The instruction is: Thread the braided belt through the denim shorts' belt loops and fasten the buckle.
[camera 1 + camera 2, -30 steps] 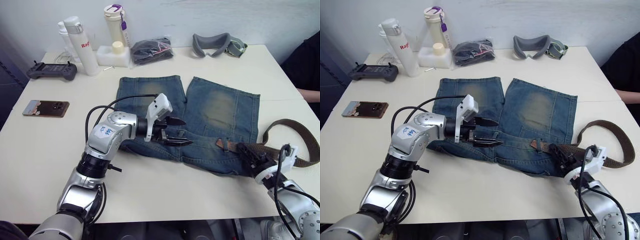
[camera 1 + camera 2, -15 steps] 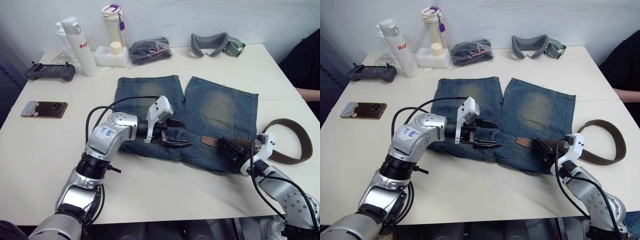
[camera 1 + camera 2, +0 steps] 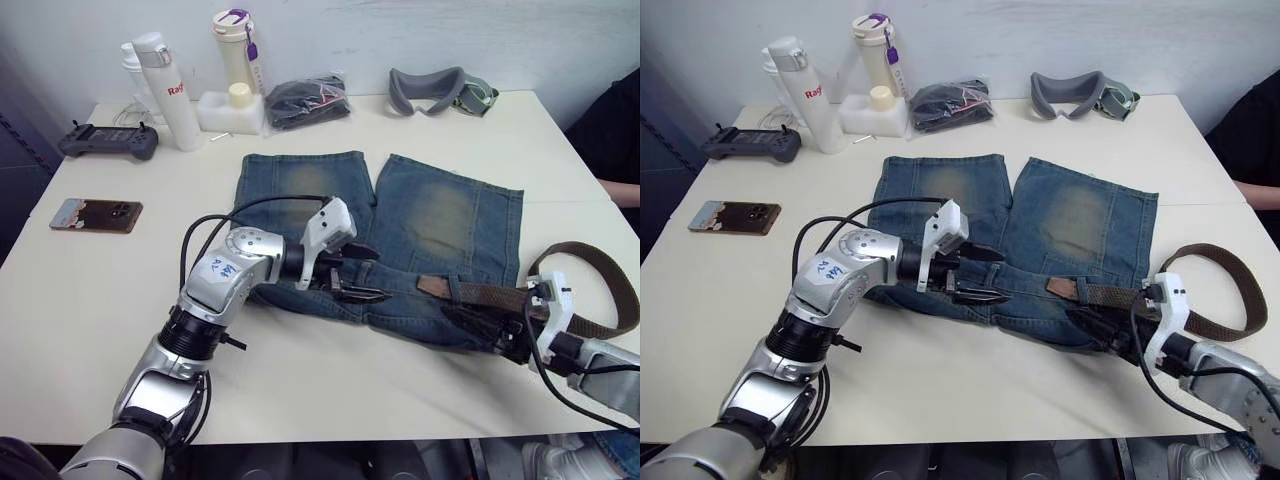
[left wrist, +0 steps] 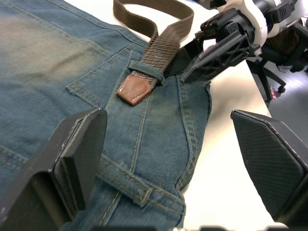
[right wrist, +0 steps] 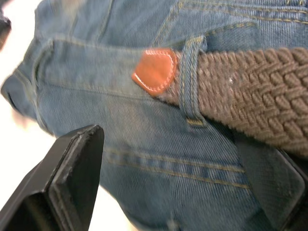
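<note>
Sliding back: right gripper (image 3: 1102, 327) has pulled away from belt (image 4: 163, 45), fingers apart, empty. Tip (image 5: 153, 70) stays through one loop (image 5: 191, 79) of shorts (image 3: 440, 215). Left gripper (image 3: 352, 273) open over waistband; more loops to go.

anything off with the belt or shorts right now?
Nothing damaged or spilled. The braided belt has its leather tip just through one belt loop at the right end of the denim shorts; the rest arcs loosely off onto the table. The waistband below the left pincer lies fairly flat.
</note>
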Robot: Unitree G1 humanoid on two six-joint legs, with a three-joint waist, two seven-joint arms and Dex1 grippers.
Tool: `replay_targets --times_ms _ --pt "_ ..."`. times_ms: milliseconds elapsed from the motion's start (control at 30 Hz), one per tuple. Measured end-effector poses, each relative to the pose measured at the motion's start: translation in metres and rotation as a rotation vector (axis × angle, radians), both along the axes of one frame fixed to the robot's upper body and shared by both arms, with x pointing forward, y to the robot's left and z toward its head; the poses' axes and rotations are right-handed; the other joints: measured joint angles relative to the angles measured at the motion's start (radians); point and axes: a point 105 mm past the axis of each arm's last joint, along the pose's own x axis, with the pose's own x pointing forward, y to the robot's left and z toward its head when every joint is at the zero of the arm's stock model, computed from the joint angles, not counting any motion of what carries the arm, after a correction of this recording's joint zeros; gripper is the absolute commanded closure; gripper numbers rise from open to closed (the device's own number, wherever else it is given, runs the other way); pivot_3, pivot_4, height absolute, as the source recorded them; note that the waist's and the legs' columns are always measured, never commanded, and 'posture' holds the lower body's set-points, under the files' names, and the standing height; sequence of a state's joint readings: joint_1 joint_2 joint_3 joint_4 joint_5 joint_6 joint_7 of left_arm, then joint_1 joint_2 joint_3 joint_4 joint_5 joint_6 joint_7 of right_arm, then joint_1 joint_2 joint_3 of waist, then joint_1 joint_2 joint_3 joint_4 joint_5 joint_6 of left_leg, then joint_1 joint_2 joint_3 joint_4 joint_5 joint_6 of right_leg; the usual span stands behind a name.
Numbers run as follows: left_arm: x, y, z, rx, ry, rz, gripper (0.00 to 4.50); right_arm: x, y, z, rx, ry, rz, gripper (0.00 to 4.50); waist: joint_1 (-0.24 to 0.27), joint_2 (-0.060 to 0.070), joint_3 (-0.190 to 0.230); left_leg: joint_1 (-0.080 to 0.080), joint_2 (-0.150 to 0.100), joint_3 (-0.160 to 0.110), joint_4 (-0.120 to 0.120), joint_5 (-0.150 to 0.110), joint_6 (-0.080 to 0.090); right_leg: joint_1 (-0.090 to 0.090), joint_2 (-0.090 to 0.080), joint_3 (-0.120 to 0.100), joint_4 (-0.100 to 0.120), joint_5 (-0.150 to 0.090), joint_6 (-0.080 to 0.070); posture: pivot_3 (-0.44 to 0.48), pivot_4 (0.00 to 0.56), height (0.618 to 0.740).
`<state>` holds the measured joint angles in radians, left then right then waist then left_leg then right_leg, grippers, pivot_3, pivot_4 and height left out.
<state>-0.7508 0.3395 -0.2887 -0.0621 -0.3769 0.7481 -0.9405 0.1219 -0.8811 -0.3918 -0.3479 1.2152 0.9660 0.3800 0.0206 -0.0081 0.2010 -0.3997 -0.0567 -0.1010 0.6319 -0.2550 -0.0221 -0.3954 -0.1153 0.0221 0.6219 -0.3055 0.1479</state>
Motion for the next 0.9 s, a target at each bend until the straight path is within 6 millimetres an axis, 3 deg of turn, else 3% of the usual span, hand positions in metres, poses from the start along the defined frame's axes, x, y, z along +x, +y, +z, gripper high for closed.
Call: replay_targets --times_ms 200,367,500,567,667,900 --pt "0.001 -0.001 -0.003 0.002 0.003 -0.001 0.00 -0.012 0.005 0.007 -0.024 0.041 0.143 0.05 0.003 -0.001 0.000 -0.001 0.000 0.000 0.000 0.000 0.000 0.000 0.000 -0.001 0.000 0.000 0.000 0.000 0.150 0.740" --pt "0.003 -0.005 -0.007 0.016 -0.030 -0.009 0.00 -0.036 0.037 0.015 -0.027 0.010 0.338 0.05 0.004 -0.001 0.001 -0.002 0.000 -0.001 0.001 0.000 0.000 0.000 0.000 -0.001 -0.001 0.000 0.001 0.000 0.150 0.740" --pt "0.006 -0.012 -0.008 0.009 -0.096 -0.032 0.00 -0.036 0.037 0.018 -0.212 -0.120 0.371 0.05 0.006 -0.001 0.001 -0.003 0.000 0.000 0.002 0.000 0.000 0.000 0.000 -0.001 -0.002 0.001 0.002 0.000 0.150 0.740" --pt "0.009 -0.022 -0.006 0.001 -0.176 -0.055 0.00 -0.029 0.026 0.014 -0.391 -0.187 0.353 0.05 0.008 -0.002 0.001 -0.003 0.000 0.000 0.003 0.000 0.000 0.000 0.000 -0.002 -0.003 0.001 0.002 0.000 0.150 0.740" --pt "0.017 -0.040 -0.008 0.032 -0.329 -0.082 0.00 -0.027 0.024 0.006 -0.521 -0.249 0.378 0.05 0.012 -0.002 0.001 -0.003 -0.001 0.000 0.003 0.000 0.000 0.000 0.000 -0.002 -0.004 0.001 0.002 0.000 0.150 0.740" --pt "0.040 -0.081 -0.031 0.206 -0.715 -0.116 0.00 -0.025 0.027 -0.005 -0.618 -0.301 0.366 0.05 0.012 -0.005 0.003 -0.005 -0.001 0.000 0.003 -0.001 0.001 0.000 0.000 -0.002 -0.005 0.002 0.003 0.000 0.150 0.740"
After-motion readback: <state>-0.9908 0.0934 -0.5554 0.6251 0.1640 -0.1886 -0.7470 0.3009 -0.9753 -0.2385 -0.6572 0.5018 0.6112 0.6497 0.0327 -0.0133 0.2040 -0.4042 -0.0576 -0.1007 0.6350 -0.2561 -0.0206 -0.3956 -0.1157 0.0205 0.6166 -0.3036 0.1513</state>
